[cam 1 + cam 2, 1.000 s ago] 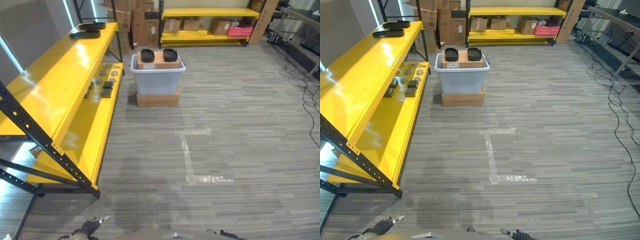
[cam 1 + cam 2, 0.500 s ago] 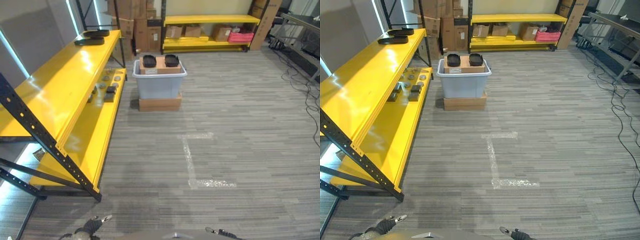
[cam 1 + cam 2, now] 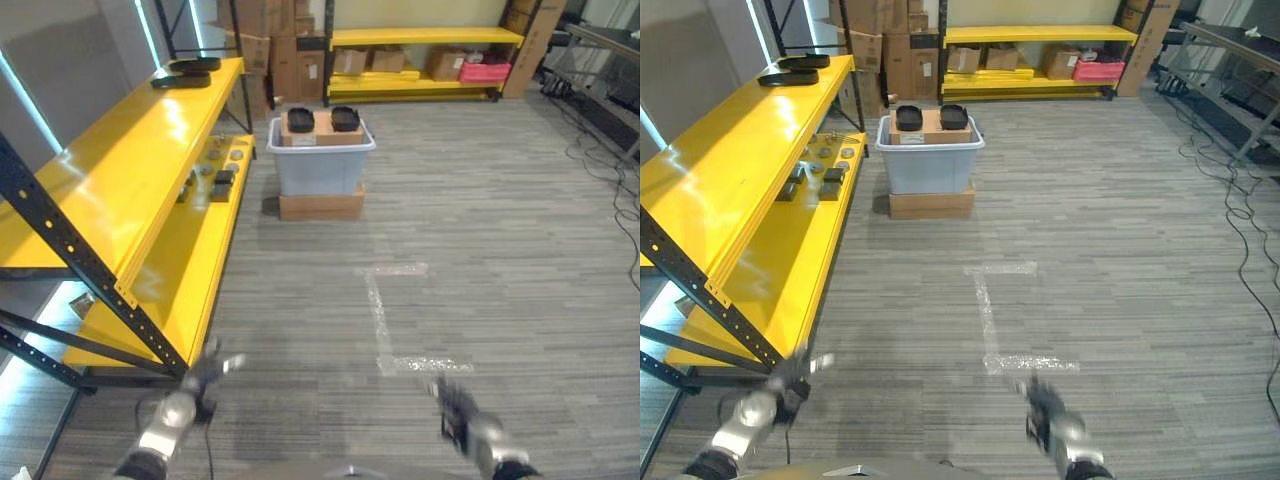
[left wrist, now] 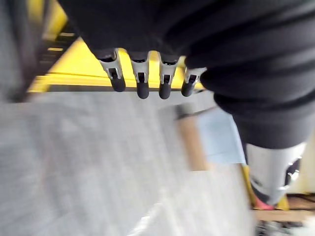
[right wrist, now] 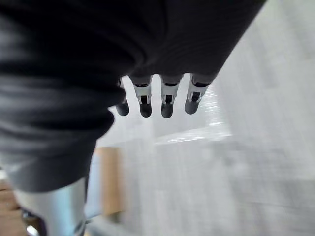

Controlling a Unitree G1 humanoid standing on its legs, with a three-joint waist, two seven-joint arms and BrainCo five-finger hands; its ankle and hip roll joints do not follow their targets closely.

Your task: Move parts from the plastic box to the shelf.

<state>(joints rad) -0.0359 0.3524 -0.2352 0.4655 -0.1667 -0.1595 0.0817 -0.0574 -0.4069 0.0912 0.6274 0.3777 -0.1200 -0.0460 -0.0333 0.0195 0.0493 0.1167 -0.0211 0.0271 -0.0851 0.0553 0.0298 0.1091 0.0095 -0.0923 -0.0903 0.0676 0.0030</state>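
The grey plastic box (image 3: 320, 165) stands on a flat cardboard box (image 3: 320, 206) far ahead on the carpet. A cardboard insert on top of it carries two black parts (image 3: 299, 120). The long yellow shelf (image 3: 110, 190) runs along the left. Its lower level holds several small parts (image 3: 216, 178), and flat black parts (image 3: 186, 72) lie at the far end of its top level. My left hand (image 3: 182, 403) hangs low near the shelf's front post. My right hand (image 3: 468, 432) is low on the right. Both hands' fingers (image 4: 140, 81) (image 5: 167, 101) are straight and hold nothing.
White tape marks (image 3: 383, 320) lie on the carpet between me and the box. A second yellow rack (image 3: 425, 60) with cardboard boxes and a pink crate (image 3: 481, 71) lines the back wall. Cables (image 3: 620, 185) trail along the right side.
Both hands have swung up and forward from the bottom edge into fuller view. The view has shifted slightly; the box and shelf stay put.
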